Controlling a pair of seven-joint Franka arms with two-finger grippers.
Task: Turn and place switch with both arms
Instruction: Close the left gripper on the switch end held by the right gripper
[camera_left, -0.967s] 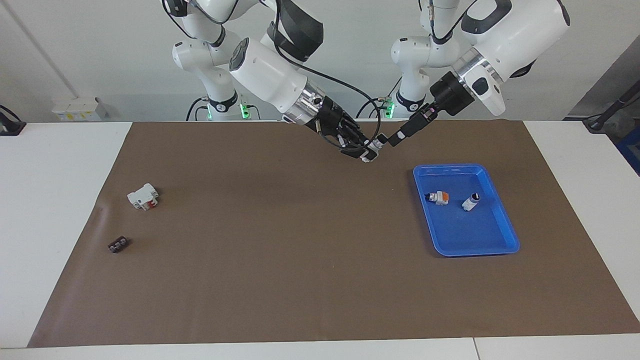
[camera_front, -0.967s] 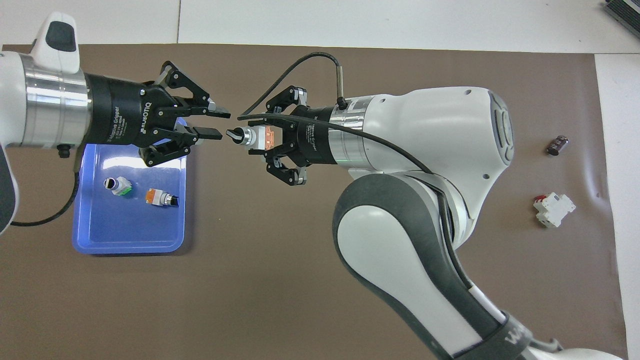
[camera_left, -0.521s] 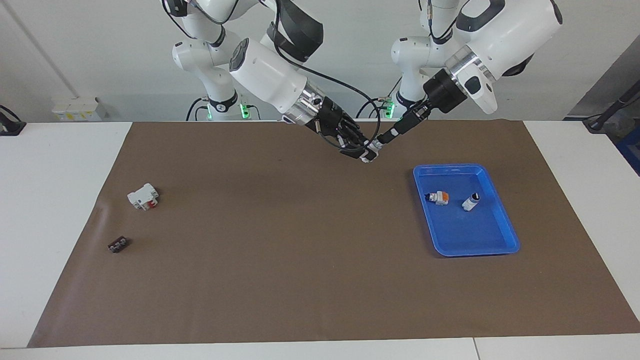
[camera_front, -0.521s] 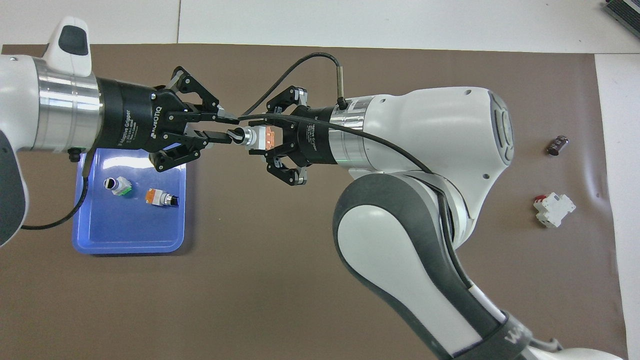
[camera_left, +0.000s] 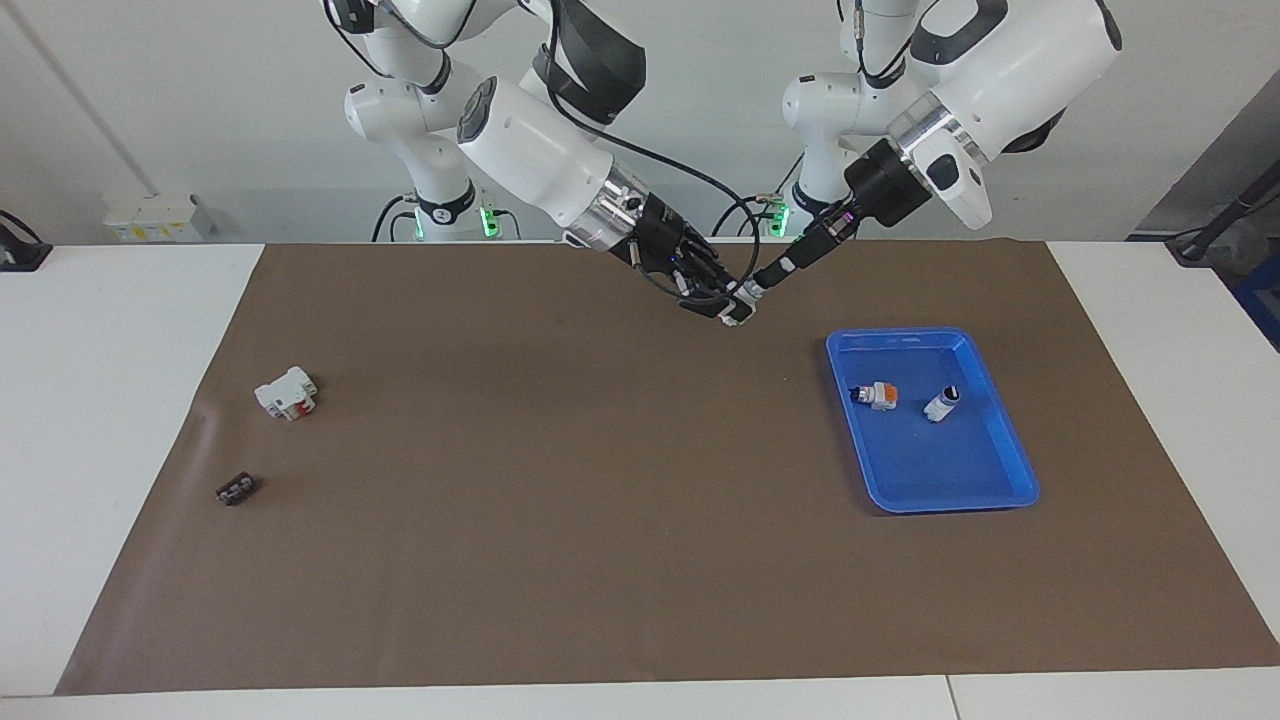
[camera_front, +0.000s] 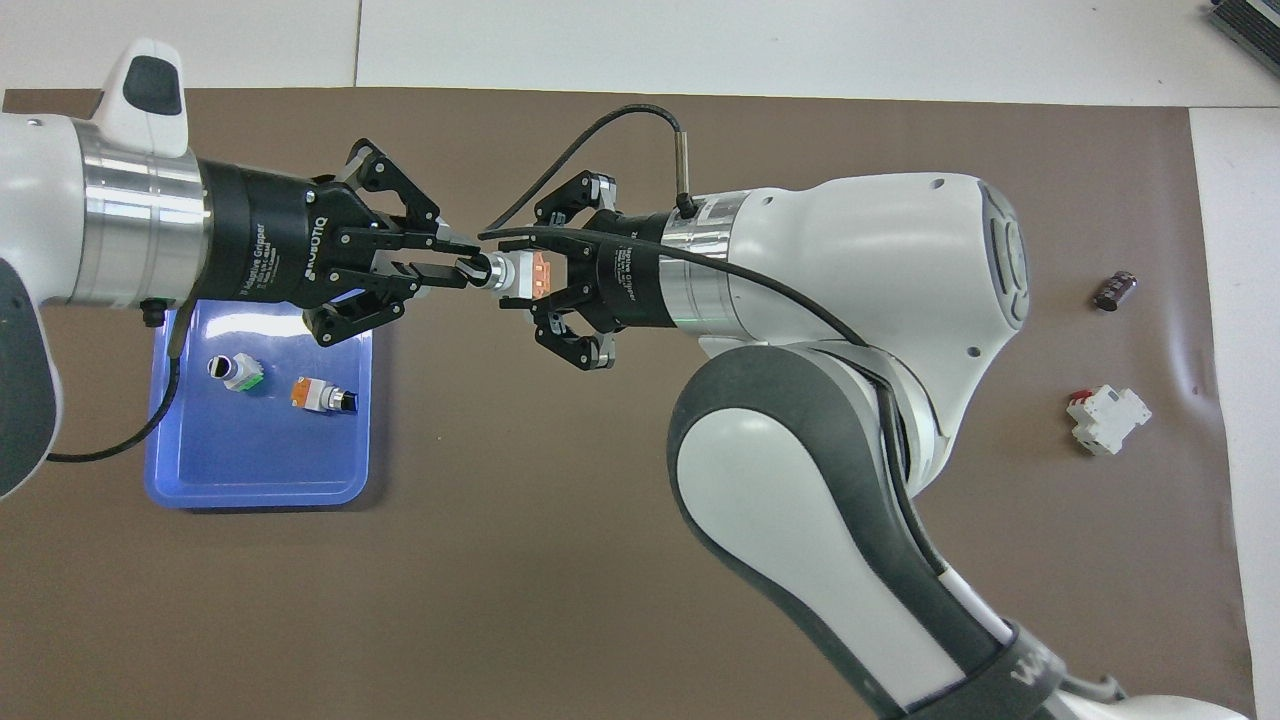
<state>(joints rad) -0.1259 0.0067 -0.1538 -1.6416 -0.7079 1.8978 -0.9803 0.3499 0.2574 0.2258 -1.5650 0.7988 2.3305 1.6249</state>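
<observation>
My right gripper (camera_front: 527, 276) is shut on the switch (camera_front: 520, 274), a small white body with an orange block, and holds it sideways in the air over the brown mat, black knob (camera_front: 481, 268) toward the left gripper. My left gripper (camera_front: 458, 263) has its fingers part open around that knob. In the facing view the two grippers meet tip to tip, the right (camera_left: 722, 304) and the left (camera_left: 764, 281), with the switch (camera_left: 740, 302) between them, above the mat near the robots' edge.
A blue tray (camera_left: 1000, 470) lies toward the left arm's end and shows in the overhead view too (camera_front: 250, 465). It holds another orange switch (camera_left: 877, 395) and a white cylinder (camera_left: 941, 403). A white block with red parts (camera_left: 286, 392) and a small dark part (camera_left: 235, 489) lie toward the right arm's end.
My left gripper has moved in toward the held switch and its fingers have narrowed around the black knob, not yet closed on it. The right gripper has stayed in place with the switch.
</observation>
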